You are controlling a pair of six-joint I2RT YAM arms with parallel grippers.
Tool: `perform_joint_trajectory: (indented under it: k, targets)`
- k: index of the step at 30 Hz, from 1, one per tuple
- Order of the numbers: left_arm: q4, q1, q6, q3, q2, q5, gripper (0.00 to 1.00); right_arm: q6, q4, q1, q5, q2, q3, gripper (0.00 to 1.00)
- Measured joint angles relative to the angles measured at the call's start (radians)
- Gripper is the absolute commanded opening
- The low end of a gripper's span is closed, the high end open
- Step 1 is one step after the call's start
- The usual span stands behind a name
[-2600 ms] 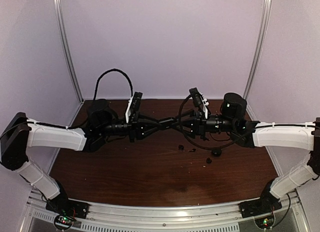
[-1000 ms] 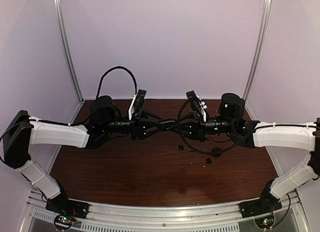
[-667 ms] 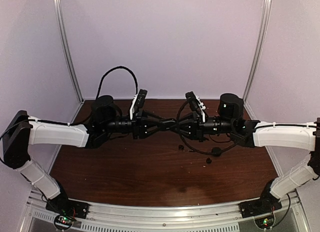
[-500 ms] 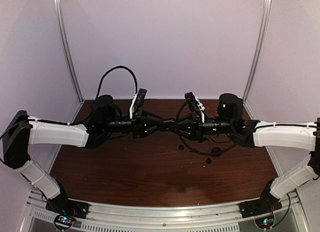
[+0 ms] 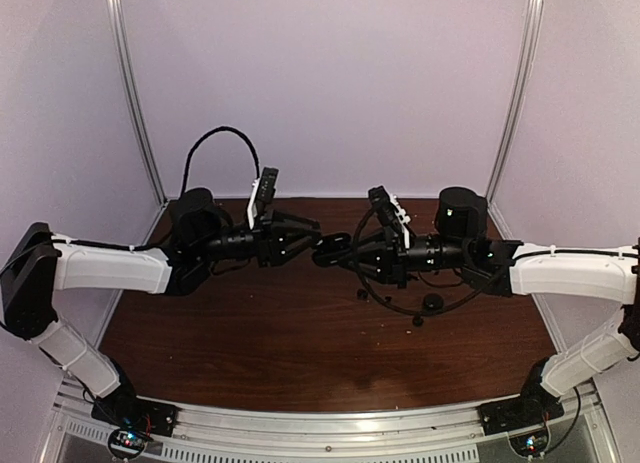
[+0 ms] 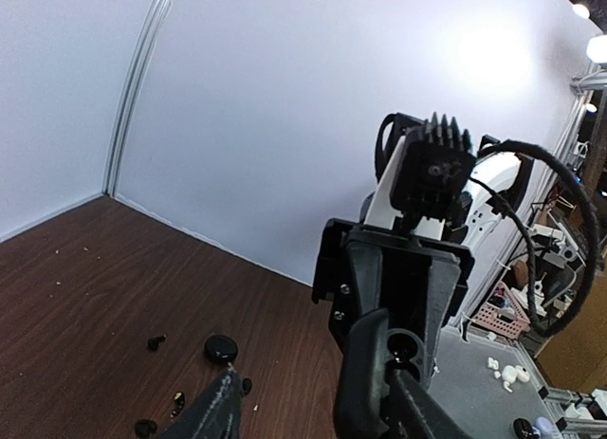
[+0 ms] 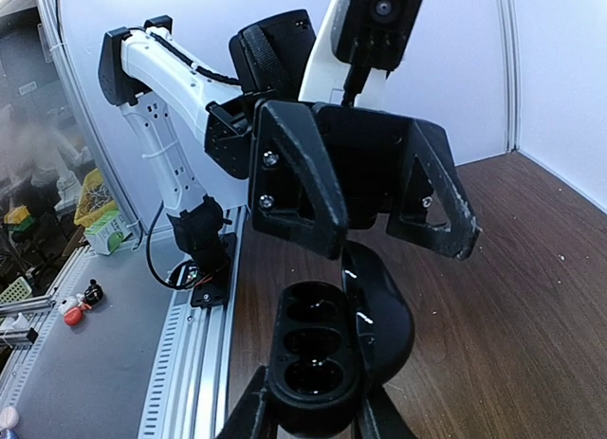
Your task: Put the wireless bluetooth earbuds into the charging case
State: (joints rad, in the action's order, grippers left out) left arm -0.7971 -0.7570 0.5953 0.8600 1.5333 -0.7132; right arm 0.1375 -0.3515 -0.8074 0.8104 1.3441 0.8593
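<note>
My right gripper (image 5: 338,251) is shut on the charging case (image 7: 313,354), held above the table. The case is black and oval, its lid hinged open to the right, and its wells look dark and empty. My left gripper (image 5: 308,239) faces it, open and empty. Its fingers (image 7: 294,183) are spread just above the case in the right wrist view, and in the left wrist view the case (image 6: 368,373) stands between them. Tiny black earbuds (image 5: 362,295) lie on the brown table under the right arm; one (image 6: 155,342) also shows in the left wrist view.
A larger round black piece (image 5: 433,303) lies near another small black bit (image 5: 417,321); the round piece (image 6: 220,347) also shows in the left wrist view. The right arm's cable (image 5: 400,308) loops low over these items. White walls enclose the table.
Both grippers met at the case before. The left gripper has now opened and drawn back left and slightly up, leaving the opened case in the right gripper.
</note>
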Motion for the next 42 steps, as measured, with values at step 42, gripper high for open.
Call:
perform_joint_trajectory:
  k: [42]
  targets:
    - [-0.34,-0.117,-0.132,-0.11,-0.018,0.095,0.42,0.282,-0.562,-0.006,0.015,0.047,-0.076,0.0]
